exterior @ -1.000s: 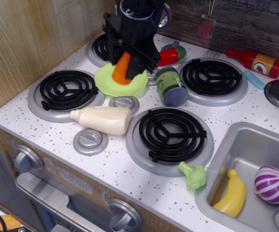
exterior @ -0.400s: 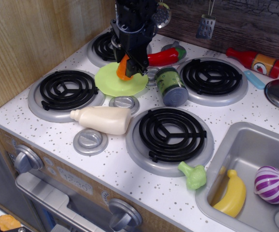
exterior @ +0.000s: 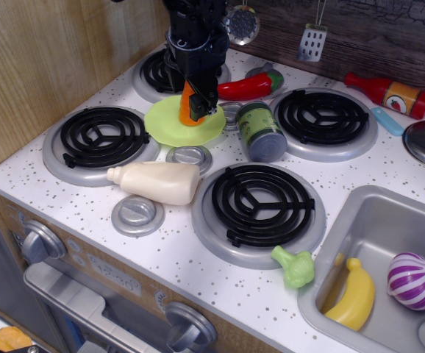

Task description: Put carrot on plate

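No words can be read on anything here: the green tin can with a dark label [exterior: 259, 129] shows only small blurry marks, and the red plastic bottle with a yellow and orange label [exterior: 390, 94] shows a picture but no letters that can be made out. The black robot gripper [exterior: 198, 94] comes down from the top, and its jaws are closed narrow around the small shiny orange plastic carrot [exterior: 191, 106]. The carrot sticks out below the jaws, nearly upright, with its low end touching or just above the flat round lime-green plastic plate [exterior: 170, 123]; which one is hard to tell. The plate lies right under the jaws. The can lies just to the right of the jaws, and a red plastic chili pepper [exterior: 247, 85] lies just behind them to the right.
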`<action>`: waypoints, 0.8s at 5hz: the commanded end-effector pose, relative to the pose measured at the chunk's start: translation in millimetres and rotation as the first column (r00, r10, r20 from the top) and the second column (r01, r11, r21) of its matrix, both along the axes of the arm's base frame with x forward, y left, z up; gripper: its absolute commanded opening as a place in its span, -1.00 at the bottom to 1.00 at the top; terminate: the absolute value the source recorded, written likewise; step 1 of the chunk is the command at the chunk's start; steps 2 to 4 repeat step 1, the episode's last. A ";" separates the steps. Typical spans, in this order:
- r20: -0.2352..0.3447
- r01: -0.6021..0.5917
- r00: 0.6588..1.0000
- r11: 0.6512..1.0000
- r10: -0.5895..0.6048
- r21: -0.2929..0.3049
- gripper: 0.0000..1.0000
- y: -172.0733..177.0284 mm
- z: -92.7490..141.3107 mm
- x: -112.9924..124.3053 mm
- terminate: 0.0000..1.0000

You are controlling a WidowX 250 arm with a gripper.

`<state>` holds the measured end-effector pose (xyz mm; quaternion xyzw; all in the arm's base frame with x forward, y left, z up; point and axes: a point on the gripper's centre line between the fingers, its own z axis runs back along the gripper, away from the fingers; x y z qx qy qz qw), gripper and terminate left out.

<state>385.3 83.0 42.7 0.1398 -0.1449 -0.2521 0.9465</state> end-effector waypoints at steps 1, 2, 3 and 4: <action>0.056 0.012 0.998 1.000 -0.013 0.016 1.00 4.9 18.1 9.5 1.00; 0.056 0.012 0.998 1.000 -0.013 0.016 1.00 4.9 18.1 9.5 1.00; 0.056 0.012 0.998 1.000 -0.013 0.016 1.00 4.9 18.1 9.5 1.00; 0.056 0.012 0.998 1.000 -0.013 0.016 1.00 4.9 18.1 9.5 1.00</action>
